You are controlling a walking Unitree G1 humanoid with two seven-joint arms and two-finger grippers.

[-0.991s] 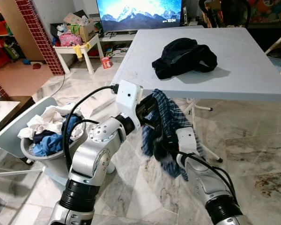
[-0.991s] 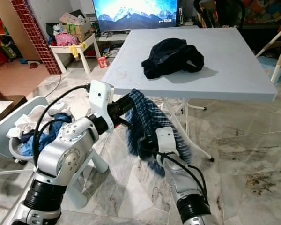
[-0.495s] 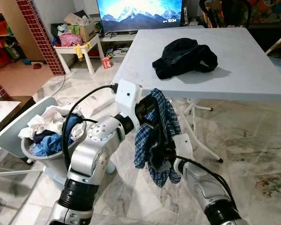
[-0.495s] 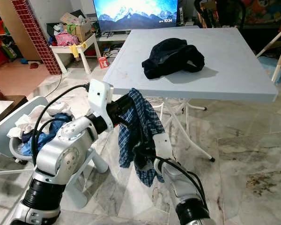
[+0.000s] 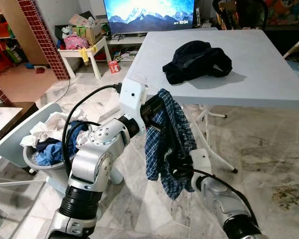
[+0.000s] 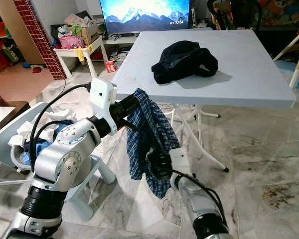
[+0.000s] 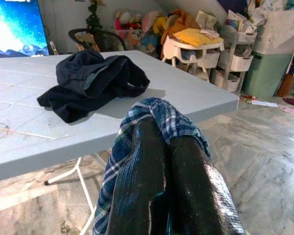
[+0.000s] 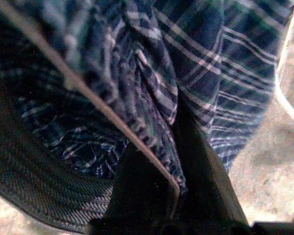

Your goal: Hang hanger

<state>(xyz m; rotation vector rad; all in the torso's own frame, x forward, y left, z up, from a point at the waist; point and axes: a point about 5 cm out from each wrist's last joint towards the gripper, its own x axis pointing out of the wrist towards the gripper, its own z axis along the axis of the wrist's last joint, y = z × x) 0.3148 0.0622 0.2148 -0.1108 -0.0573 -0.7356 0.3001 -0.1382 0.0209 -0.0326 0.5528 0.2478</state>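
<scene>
A pair of blue plaid shorts (image 5: 167, 144) hangs in the air just in front of the white table's near edge. My left gripper (image 5: 157, 107) is shut on its top, and the cloth drapes over the black fingertips (image 7: 147, 142). Lower down, my right gripper (image 6: 157, 164) is shut on the shorts' lower folds. In the right wrist view a thin pale bar (image 8: 103, 110), perhaps the hanger, runs slantwise across the plaid cloth just above the fingers (image 8: 137, 186). I cannot make out the hanger's shape anywhere else.
A black garment (image 5: 197, 59) lies bunched on the white folding table (image 5: 269, 74). A grey basket (image 5: 32, 159) of laundry sits on a pale chair at my left. Behind are a TV (image 5: 147, 15), a small white table (image 5: 79, 52) and clutter. Marble floor lies to the right.
The shorts, spread out to the right a second ago, now hang in a narrower bunch. My left gripper has lifted slightly up and left; my right gripper has dropped lower under the cloth.
</scene>
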